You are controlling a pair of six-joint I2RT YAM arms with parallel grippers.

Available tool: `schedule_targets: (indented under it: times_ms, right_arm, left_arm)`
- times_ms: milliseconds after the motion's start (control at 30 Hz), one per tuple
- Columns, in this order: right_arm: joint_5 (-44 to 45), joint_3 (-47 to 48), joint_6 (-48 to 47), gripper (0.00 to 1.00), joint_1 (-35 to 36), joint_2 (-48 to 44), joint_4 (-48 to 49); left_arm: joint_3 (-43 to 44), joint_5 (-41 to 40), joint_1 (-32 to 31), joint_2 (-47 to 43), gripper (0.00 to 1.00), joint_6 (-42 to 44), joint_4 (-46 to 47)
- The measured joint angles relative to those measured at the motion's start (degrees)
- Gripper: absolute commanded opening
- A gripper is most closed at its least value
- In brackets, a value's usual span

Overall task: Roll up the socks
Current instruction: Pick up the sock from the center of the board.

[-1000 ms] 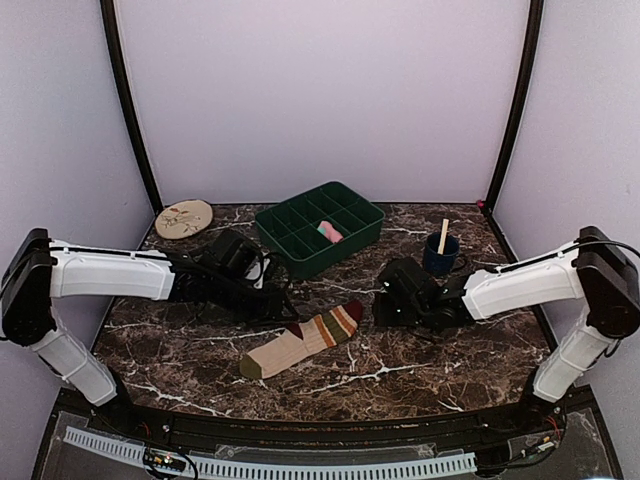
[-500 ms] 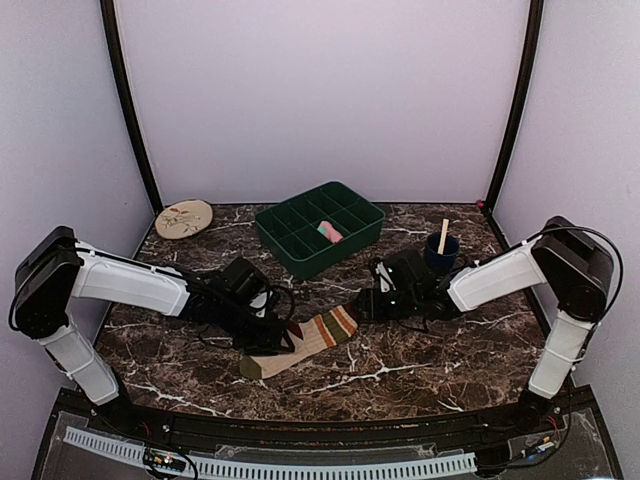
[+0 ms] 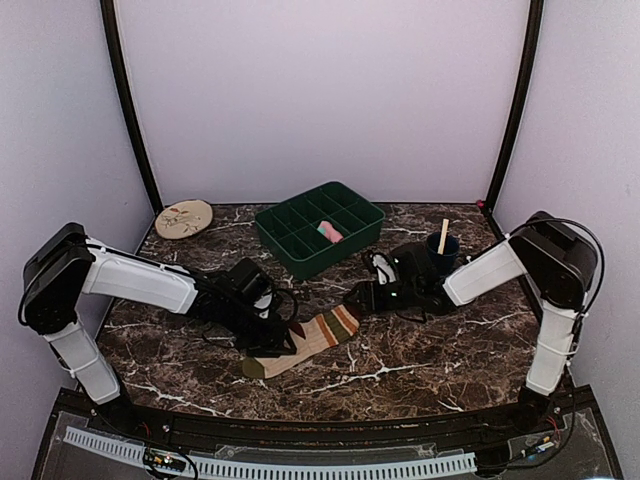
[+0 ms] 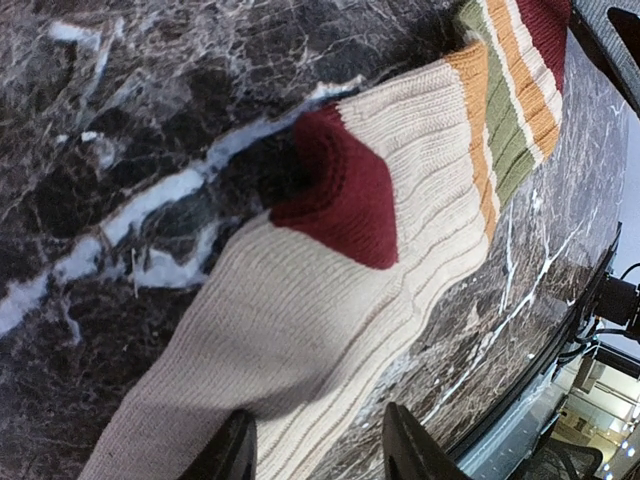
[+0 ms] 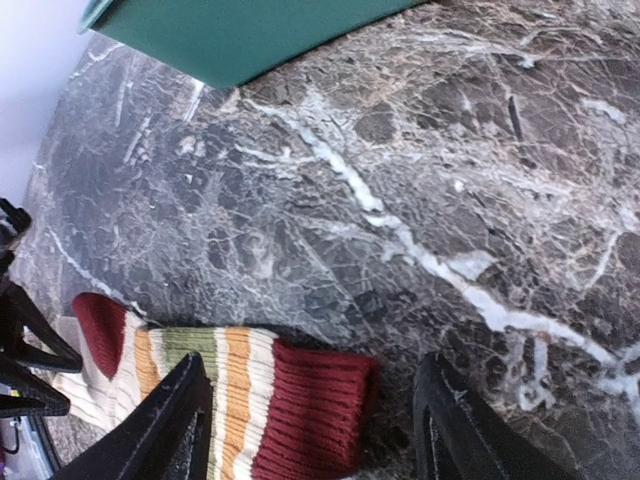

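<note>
Lilac walls close in a dark, white-veined marble table [image 3: 420,370]; seen from above, the beige striped sock [image 3: 320,330] lies flat and slantwise at its middle, olive toe [image 3: 250,368] toward the near edge, maroon cuff [image 3: 352,310] toward the far right; the left gripper [image 3: 280,342] is down on the foot, the right gripper [image 3: 360,298] just beyond the cuff; a pink sock [image 3: 328,232] sits bunched in one compartment of the green divided tray [image 3: 290,255] behind; a blue cup [image 3: 438,258] holding a wooden stick stands near the right arm, a round beige disc [image 3: 184,218] in the far left corner.

Left wrist view: ribbed cream knit, the maroon heel [image 4: 340,195] puckered; the jaws stand part-way apart astride the foot; whether they pinch the fabric cannot be told.

Right wrist view: the jaws hang spread wide either side of the cuff, holding nothing.

The sock looks light, limp and stretchy; on polished stone it would likely slide and bunch sooner than roll; the cuff's doubled edge seems the firmest hold, with the foot pinned.
</note>
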Motion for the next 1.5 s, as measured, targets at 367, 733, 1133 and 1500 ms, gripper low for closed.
schedule_targets:
  times_ms: [367, 733, 1133, 1500]
  right_arm:
    - [-9.0, -10.2, 1.7, 0.56, -0.6, -3.0, 10.1]
    - [-12.1, -15.7, 5.6, 0.52, -0.6, -11.8, 8.8]
    - [-16.1, -15.0, 7.1, 0.52, -0.5, -16.4, 5.4]
    - [-3.9, -14.1, 7.7, 0.59, 1.4, -19.9, -7.8]
  left_arm:
    - [2.6, -0.3, 0.0, 1.6, 0.46, -0.2, -3.4]
    - [2.7, -0.9, 0.0, 1.6, 0.46, -1.4, -3.4]
    - [2.7, -0.9, 0.0, 1.7, 0.46, -1.9, -3.4]
    - [2.7, -0.9, 0.0, 1.8, 0.46, -1.8, -3.3]
